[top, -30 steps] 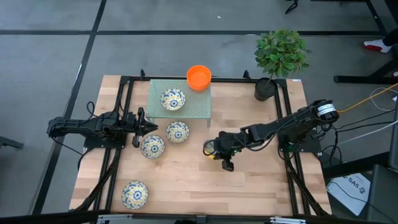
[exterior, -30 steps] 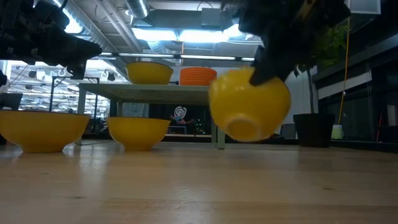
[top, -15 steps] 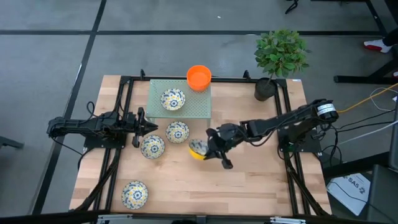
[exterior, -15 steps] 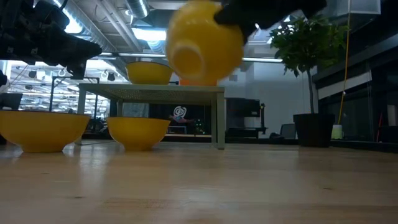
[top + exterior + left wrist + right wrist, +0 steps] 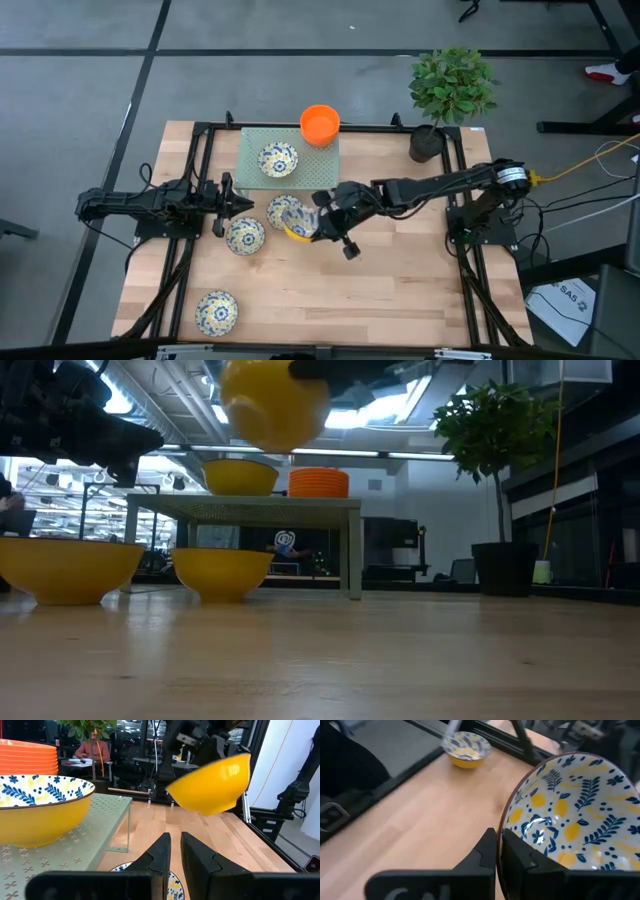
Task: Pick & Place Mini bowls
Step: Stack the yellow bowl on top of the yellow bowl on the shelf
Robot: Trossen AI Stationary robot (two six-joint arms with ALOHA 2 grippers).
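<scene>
My right gripper [image 5: 313, 222] reaches across the table's middle and is shut on a mini bowl [image 5: 298, 228], yellow outside, white with blue-and-yellow flowers inside [image 5: 570, 815]. In the low view this bowl [image 5: 275, 400] hangs higher than the green platform [image 5: 245, 506]. One patterned bowl [image 5: 278, 160] and a stack of orange bowls [image 5: 320, 124] stand on the platform. Three more patterned bowls rest on the table on their feet [image 5: 284, 208] [image 5: 245, 236] [image 5: 216, 311]. My left gripper [image 5: 226, 205] waits shut at the table's left, beside the platform. My right gripper pinches the bowl's rim [image 5: 507, 827], one finger inside the bowl and one outside against its yellow wall. The fingers come from the table's right. The bowl is lifted clear and tilted, its yellow underside [image 5: 212, 782] showing in the left wrist view.
The dark plant pot [image 5: 425, 143] stands at the far right corner. Black frame rails [image 5: 200, 170] run along the table's left, right and far sides. Bare wood [image 5: 400, 290] lies near and right of the bowls.
My right gripper has carried the bowl toward the table's left and upward, from beside the platform's leg height to above its top. It now hangs over the bowl nearest the platform. The left arm has kept still.
</scene>
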